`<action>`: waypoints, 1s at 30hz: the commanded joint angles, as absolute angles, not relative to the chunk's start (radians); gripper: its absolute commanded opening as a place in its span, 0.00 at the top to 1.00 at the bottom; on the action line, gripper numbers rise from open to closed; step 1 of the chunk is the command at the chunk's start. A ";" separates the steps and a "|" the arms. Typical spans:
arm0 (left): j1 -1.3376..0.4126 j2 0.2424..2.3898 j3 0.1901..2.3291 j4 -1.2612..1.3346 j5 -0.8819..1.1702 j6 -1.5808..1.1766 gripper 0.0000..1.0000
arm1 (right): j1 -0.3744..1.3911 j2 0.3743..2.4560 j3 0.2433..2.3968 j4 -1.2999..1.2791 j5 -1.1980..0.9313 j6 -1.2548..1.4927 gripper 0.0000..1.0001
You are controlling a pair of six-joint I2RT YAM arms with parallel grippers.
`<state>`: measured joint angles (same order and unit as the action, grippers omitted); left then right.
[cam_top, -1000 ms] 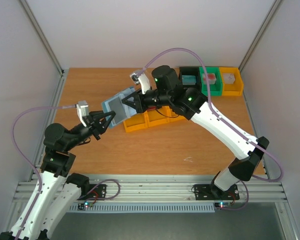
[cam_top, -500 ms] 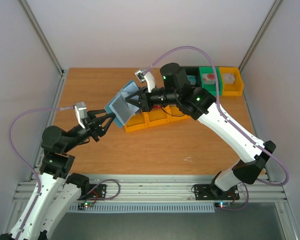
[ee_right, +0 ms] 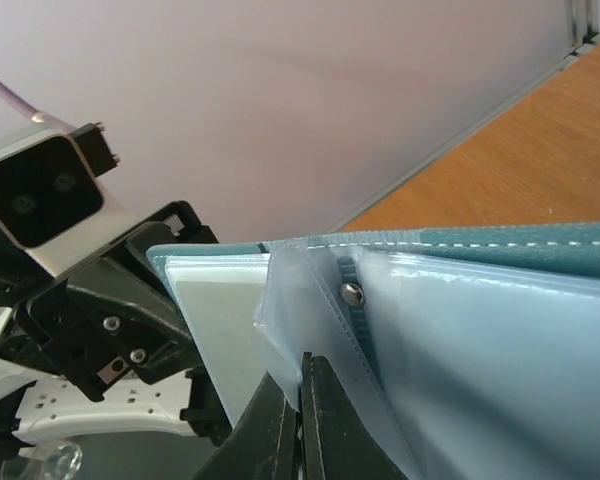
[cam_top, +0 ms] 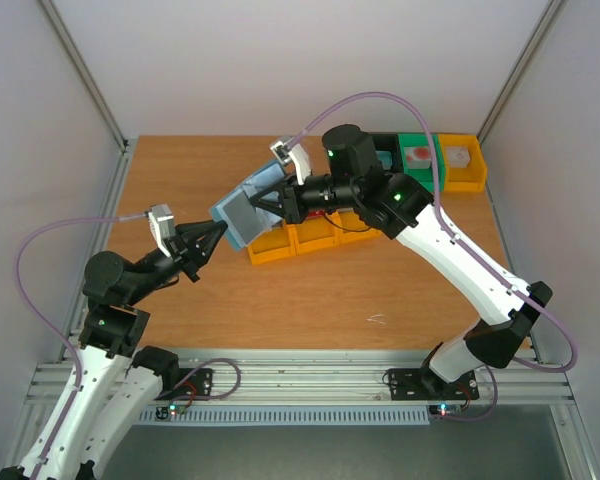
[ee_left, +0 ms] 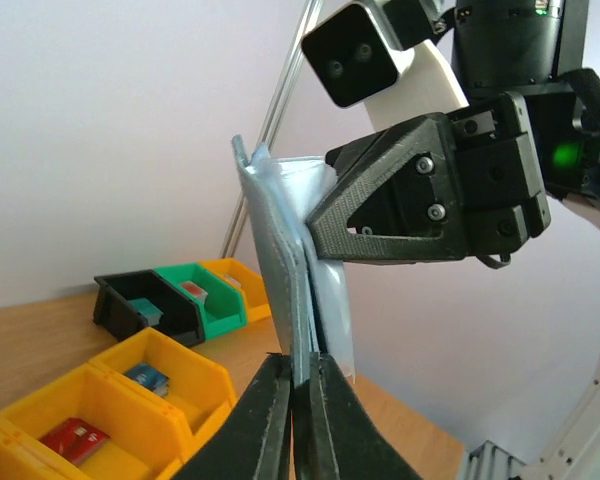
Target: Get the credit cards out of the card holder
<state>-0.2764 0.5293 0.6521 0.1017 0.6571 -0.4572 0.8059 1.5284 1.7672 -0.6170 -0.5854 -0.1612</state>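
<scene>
Black fingers first: the left tool point(ee_left: 298, 375) is pinched down to a sliver on the lower edge of the card holder point(ee_left: 275, 260). Whether it has caught a card or only fabric and film, I cannot tell. The left arm comes up from the bench's near left corner, elbow bent, forearm stretched forward and to the right, wrist tipped up at the wallet.

And the card holder is off the bench altogether, held on edge in the air between the two tools, over the left end of the row of yellow bins point(cam_top: 290, 240). The right tool point(ee_right: 300, 375) is clamped tight on a clear sleeve, just beside a small rivet. The right arm sweeps in a long arc from the near right corner, wrist turned to face the left arm.

By the look of it this thing is light and floppy, soft blue cover, glossy sleeves that will slide and stretch. A card should be stiff, thin and slick, so grip its exposed edge at the sleeve mouth, not the film.

Beyond, a red card point(ee_left: 72, 437) and a blue card point(ee_left: 145, 378) lie in separate yellow bins. At the far right corner sits a yellow bin point(cam_top: 420, 165).
</scene>
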 commanded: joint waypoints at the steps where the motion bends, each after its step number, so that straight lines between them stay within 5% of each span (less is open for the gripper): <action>1: -0.278 0.524 0.653 0.125 0.639 -0.432 0.96 | 0.805 1.526 1.805 -0.599 -0.653 -0.155 0.99; 7: -0.278 0.532 0.649 0.130 0.626 -0.436 0.88 | 0.816 1.547 1.820 -0.590 -0.698 -0.147 0.99; 14: -0.278 0.530 0.645 0.145 0.657 -0.456 0.64 | 0.822 1.557 1.823 -0.597 -0.666 -0.146 0.99; 20: -0.278 0.541 0.646 0.146 0.641 -0.480 0.57 | 0.836 1.577 1.838 -0.591 -0.677 -0.135 0.99; 25: -0.278 0.545 0.648 0.118 0.632 -0.482 0.57 | 0.868 1.613 1.882 -0.663 -0.657 -0.187 0.99; 30: -0.279 0.543 0.651 0.094 0.621 -0.461 0.85 | 0.870 1.619 1.892 -0.691 -0.714 -0.229 0.99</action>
<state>-0.2764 0.5430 0.6521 0.0971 0.6380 -0.4774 0.8627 1.6138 1.8469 -0.6590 -0.6548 -0.1791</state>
